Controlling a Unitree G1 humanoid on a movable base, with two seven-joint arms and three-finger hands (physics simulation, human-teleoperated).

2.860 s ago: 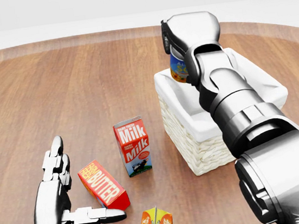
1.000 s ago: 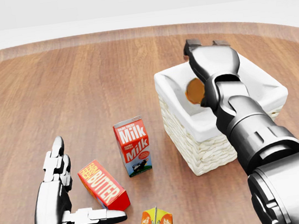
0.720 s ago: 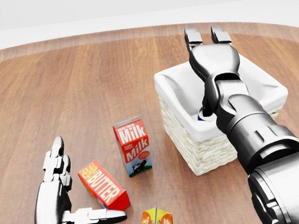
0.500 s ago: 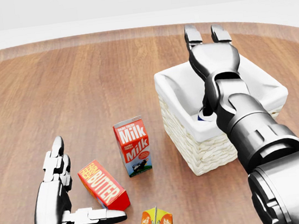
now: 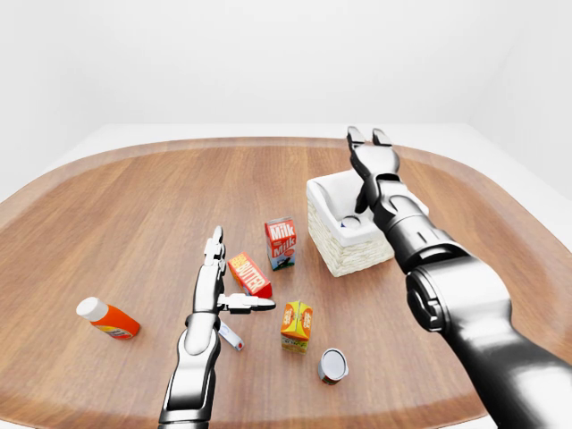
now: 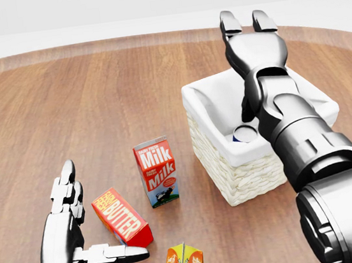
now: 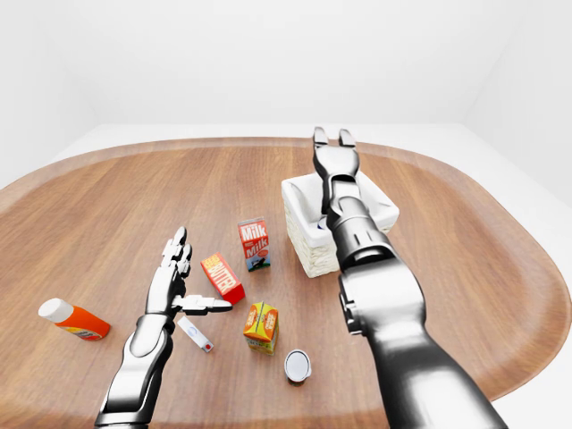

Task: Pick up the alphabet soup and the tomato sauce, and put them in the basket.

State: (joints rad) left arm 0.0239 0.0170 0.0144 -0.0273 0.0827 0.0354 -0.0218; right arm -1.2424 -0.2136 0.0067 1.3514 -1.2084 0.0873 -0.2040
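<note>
Head view shows the round wooden table (image 6: 95, 103) filling the frame, and my right arm crossing it from the lower right. My right hand (image 6: 251, 39) hangs above the white woven basket (image 6: 231, 163) at centre right, fingers spread, holding nothing. Inside the basket, a can (image 6: 245, 133) stands on end, only its pale lid showing beside my forearm; which can it is I cannot tell. My left hand (image 6: 69, 231) sits lower left, fingers straight and released, thumb just beside the butter box (image 6: 121, 217). The milk carton (image 6: 156, 171) stands upright left of the basket. In the left-eye view a second can (image 5: 332, 365) lies low at centre.
</note>
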